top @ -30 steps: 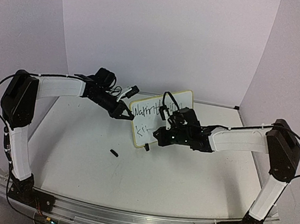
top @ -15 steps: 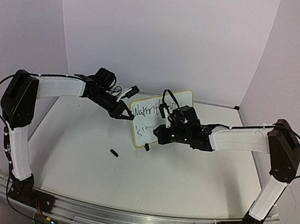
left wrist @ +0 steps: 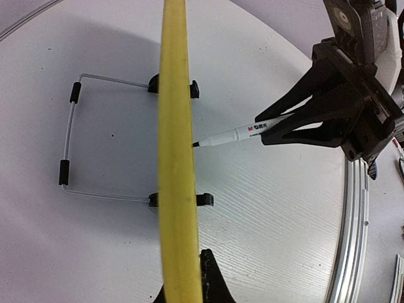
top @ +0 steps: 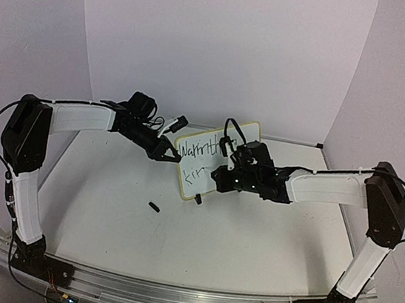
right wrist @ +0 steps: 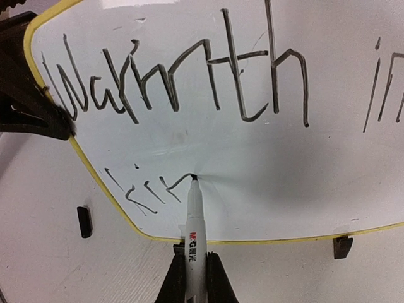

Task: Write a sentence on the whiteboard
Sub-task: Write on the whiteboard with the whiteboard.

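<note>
Soft, even light, a faint shadow across the whiteboard (right wrist: 284,183), fisheye-bent wrist views.

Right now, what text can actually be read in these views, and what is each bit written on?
"Warmth": black handwriting, top line of the white rectangular board with a yellow rim.
"in": right end of that line, cut by the frame edge.
"kin", roughly: unfinished second line, at the tip of the white plastic marker pen.
"M&G": red logo on the pen's barrel; finer print beside it is too small to read.
</note>
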Motion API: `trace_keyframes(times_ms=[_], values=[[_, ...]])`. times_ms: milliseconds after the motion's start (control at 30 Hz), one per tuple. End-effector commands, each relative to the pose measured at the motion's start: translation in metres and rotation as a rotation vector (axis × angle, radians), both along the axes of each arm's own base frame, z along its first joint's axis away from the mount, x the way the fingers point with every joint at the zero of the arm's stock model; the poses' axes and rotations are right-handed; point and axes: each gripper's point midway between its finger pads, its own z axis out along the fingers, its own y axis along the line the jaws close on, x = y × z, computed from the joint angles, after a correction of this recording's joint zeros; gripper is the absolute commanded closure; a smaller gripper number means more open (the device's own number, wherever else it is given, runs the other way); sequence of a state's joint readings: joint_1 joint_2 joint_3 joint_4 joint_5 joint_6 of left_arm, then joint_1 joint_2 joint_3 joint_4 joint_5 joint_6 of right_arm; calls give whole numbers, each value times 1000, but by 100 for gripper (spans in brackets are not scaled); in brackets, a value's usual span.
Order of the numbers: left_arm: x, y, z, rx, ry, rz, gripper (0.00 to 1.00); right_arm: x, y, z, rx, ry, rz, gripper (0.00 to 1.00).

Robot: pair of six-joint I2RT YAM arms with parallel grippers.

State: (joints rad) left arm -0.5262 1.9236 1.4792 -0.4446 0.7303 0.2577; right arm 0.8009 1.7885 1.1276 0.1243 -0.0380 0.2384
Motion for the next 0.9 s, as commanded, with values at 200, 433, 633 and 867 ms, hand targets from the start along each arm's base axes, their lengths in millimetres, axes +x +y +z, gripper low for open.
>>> trace_keyframes(times_ms=[200, 433, 633, 867], values=[[-36, 0, -51, 135, 152, -44, 100, -3, -11, -33, -23, 64, -34, 100], [-36, 0, -51, 136, 154, -43, 100, -3, -14, -22, -11, 45, -42, 100], [-36, 0, -51, 135, 153, -44, 100, -2, -22, 2, 25, 13, -58, 100], [-36, 0, -51, 135, 152, -44, 100, 9, -33, 9, 36, -1, -77, 100]])
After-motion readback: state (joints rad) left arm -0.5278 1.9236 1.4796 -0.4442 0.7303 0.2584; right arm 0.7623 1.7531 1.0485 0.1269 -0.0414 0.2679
